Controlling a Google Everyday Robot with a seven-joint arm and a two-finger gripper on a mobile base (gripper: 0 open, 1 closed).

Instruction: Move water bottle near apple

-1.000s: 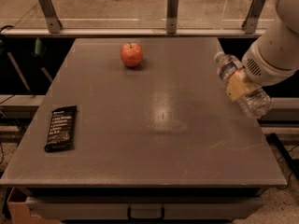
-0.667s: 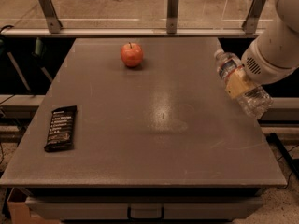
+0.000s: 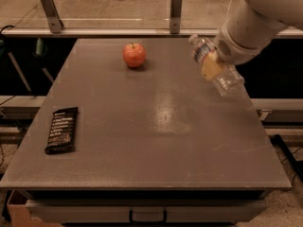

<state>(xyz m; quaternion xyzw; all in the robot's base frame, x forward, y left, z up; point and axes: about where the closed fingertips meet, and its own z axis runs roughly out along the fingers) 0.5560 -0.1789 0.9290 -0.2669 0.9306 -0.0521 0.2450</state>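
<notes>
The red-orange apple sits on the grey table at the far middle-left. The clear water bottle is held tilted above the table's far right part, its white cap pointing up and left toward the apple. My gripper comes in from the upper right and is shut on the bottle's middle, one yellowish finger pad showing across it. The bottle is well to the right of the apple, with a wide gap between them.
A black snack packet lies flat near the table's left edge. Two metal posts and a rail stand behind the far edge. The table's right edge is just below the bottle's base.
My gripper has carried the bottle left and toward the far edge, closer to the apple. The apple and the packet have not moved.
</notes>
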